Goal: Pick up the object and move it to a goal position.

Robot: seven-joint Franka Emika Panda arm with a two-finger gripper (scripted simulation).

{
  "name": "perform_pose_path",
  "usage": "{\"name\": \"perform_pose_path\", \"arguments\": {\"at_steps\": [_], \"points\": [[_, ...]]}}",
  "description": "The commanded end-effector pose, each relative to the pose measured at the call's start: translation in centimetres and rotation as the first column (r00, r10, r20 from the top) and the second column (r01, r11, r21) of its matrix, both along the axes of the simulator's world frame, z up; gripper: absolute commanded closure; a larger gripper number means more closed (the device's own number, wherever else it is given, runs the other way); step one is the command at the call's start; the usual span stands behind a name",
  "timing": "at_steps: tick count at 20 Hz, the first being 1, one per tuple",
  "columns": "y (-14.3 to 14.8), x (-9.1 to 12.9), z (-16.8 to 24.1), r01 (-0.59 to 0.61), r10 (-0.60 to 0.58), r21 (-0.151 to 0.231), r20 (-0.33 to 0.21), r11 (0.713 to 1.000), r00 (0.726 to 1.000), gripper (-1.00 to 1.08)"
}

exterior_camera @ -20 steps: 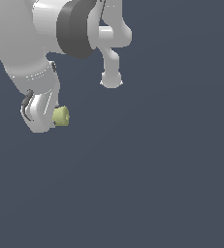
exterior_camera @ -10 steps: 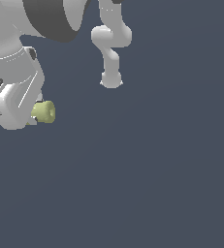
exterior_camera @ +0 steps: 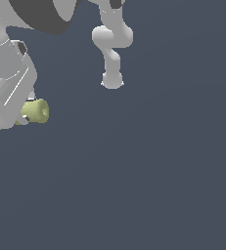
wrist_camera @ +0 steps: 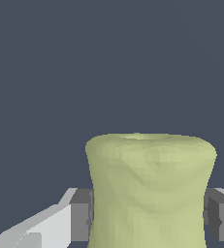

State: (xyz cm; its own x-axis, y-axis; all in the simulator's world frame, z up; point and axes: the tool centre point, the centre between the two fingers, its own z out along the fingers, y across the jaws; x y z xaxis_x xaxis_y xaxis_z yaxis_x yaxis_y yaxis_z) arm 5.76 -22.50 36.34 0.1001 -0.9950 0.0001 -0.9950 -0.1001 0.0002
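Fingers point(wrist_camera: 82, 222) press against both sides of the object point(wrist_camera: 151, 191) in the wrist view, one grey pad on each flank, so the gripper point(wrist_camera: 150, 223) is clamped on it. That close view shows the pale yellow-green body filling the lower middle of the frame, waisted in the middle and flaring toward its far rim, with plain dark grey background behind it.

From the exterior view the pads themselves are mostly hidden; only the white bulk of the hand shows at the left edge of the frame, with the object point(exterior_camera: 36, 111) sticking out sideways from it toward the exterior view's right, its round end facing that way. The gripper point(exterior_camera: 24, 117) sits just behind it. This view also shows what the wrist camera misses: the robot arm's point(exterior_camera: 112, 41) white links and base at the upper middle of the frame, well apart from the object.
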Motion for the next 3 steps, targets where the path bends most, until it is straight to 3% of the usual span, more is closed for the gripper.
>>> {"name": "perform_pose_path", "arguments": {"at_steps": [1,3], "points": [[-0.1,0.11,0.18,0.0,0.0,0.0,0.0,1.0,1.0,1.08],[-0.12,0.13,0.21,0.0,0.0,0.0,0.0,1.0,1.0,1.08]]}}
